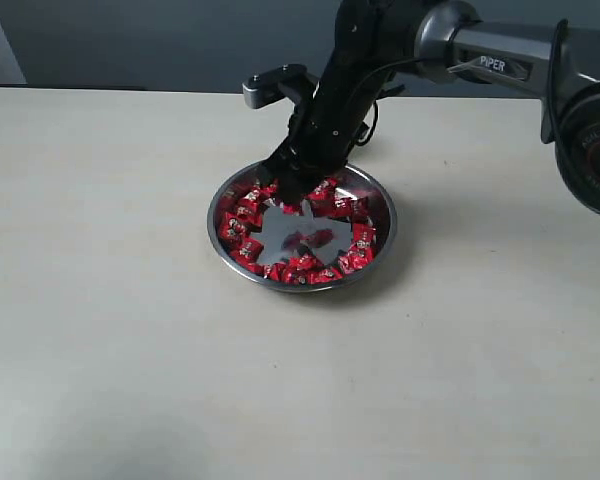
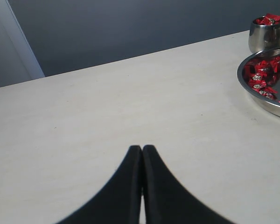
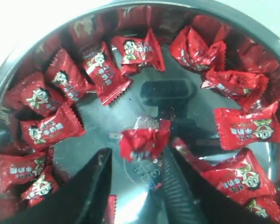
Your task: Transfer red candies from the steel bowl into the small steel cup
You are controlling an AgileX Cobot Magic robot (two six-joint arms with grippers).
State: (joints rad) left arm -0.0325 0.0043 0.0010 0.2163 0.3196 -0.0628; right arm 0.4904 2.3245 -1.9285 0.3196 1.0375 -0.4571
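The steel bowl (image 1: 392, 222) sits mid-table with red candies (image 1: 245, 215) ringed round its bare middle. My right gripper (image 1: 292, 188) reaches down over the bowl's far side. In the right wrist view the right gripper (image 3: 136, 153) is partly open well above the bowl's floor (image 3: 126, 112), and one crumpled red candy (image 3: 144, 142) lies at its fingertips, against one finger. The small steel cup (image 2: 266, 35), with red candies in it, stands just beyond the bowl (image 2: 255, 99); the right arm hides it in the exterior view. My left gripper (image 2: 142, 148) is shut and empty over bare table.
The pale table (image 1: 110, 300) spreads wide round the bowl. A dark wall runs behind its far edge. The right arm (image 1: 500, 60) comes in from the upper right and crosses over the bowl's back rim.
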